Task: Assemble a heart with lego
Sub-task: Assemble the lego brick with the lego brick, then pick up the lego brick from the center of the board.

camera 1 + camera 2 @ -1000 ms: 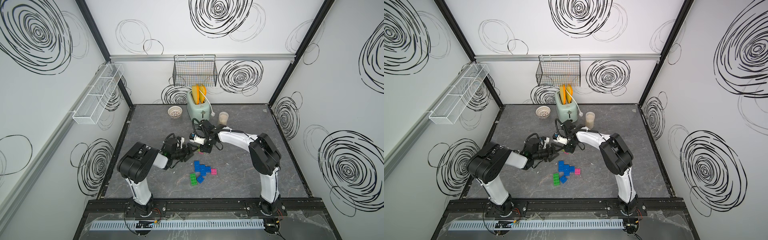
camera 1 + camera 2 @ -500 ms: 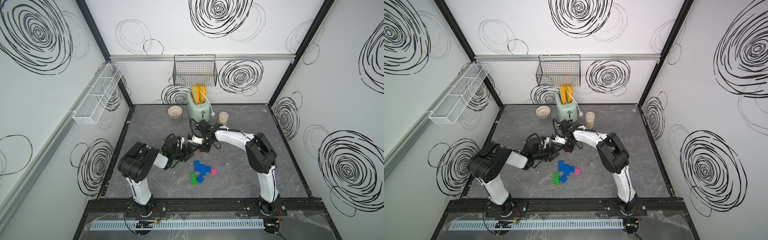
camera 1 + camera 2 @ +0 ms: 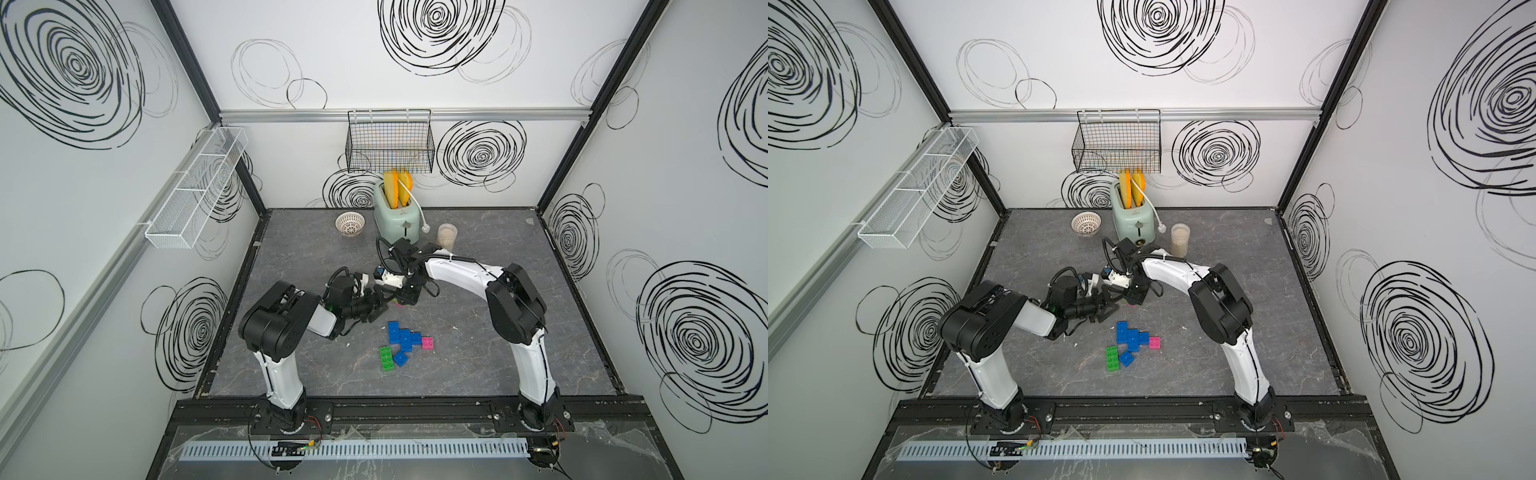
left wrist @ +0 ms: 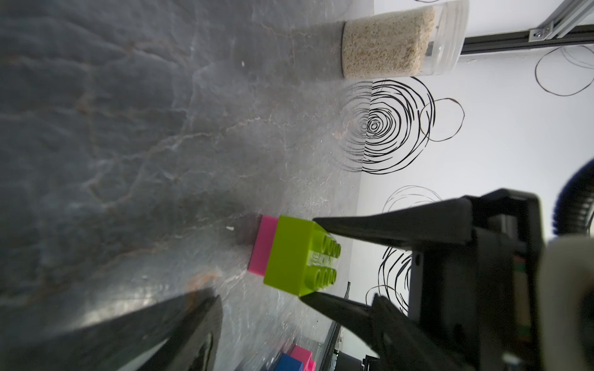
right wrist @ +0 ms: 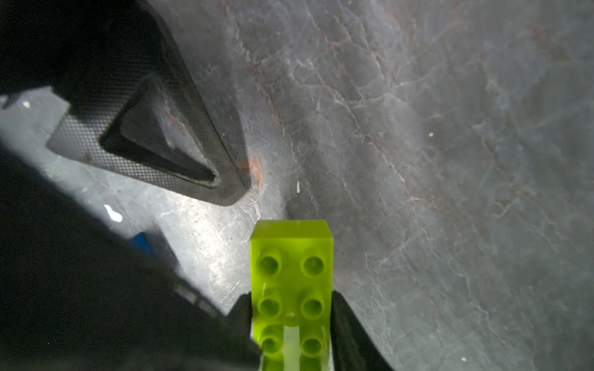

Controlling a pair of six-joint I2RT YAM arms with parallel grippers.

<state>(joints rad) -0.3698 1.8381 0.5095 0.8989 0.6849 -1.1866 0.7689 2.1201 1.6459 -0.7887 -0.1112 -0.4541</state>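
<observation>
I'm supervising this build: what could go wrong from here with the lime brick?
1. The right hand flanks only the studded top of the lime brick, which is stacked on a pink brick; a lift or pull-back may tip it or split the pair.
2. The open left hand sits very near; the two hands might collide.
3. The part-built heart lies unheld, so pressing bricks on could shove it.

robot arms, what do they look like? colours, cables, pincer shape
The left arm and right arm have glossy white links between bulky black joint housings, with thin black cables looping at the wrists. The left pincer and right pincer are black; their fingers taper to points, with a triangular cutout and woven texture.
</observation>
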